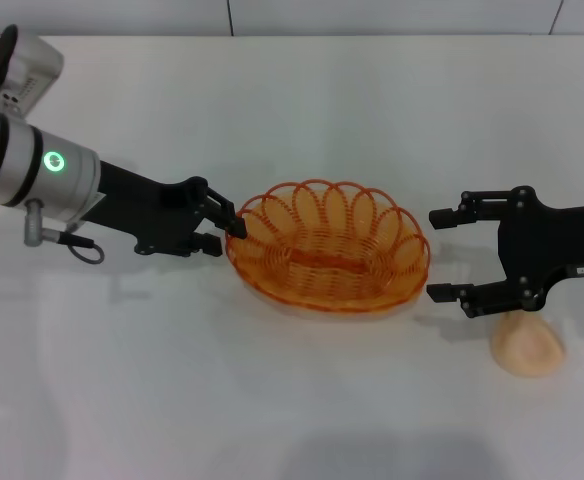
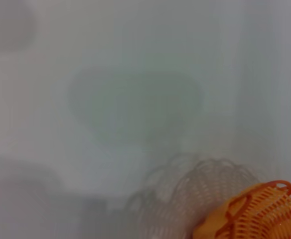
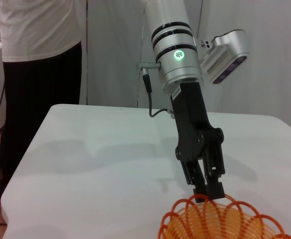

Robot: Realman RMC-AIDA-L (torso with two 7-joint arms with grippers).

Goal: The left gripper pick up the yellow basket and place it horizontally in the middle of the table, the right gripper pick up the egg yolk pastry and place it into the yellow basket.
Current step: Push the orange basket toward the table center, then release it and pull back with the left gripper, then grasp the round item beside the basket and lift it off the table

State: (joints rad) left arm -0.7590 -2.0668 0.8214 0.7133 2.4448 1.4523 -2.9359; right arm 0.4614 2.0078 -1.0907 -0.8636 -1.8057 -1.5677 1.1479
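Orange-yellow basket (image 1: 328,249) sits mid-table (image 1: 172,380), its left rim at the slightly open fingers of the left gripper (image 1: 224,228). Right gripper (image 1: 444,254) hangs wide open, empty, just beside the pastry (image 1: 527,343).

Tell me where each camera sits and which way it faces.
Head: up on the robot, looking down at the table; left hand at the yellow basket rim, right hand open beside the egg yolk pastry.
Left wrist: faces tabletop; no hand visible.
Right wrist: faces the left arm.
All share the basket.
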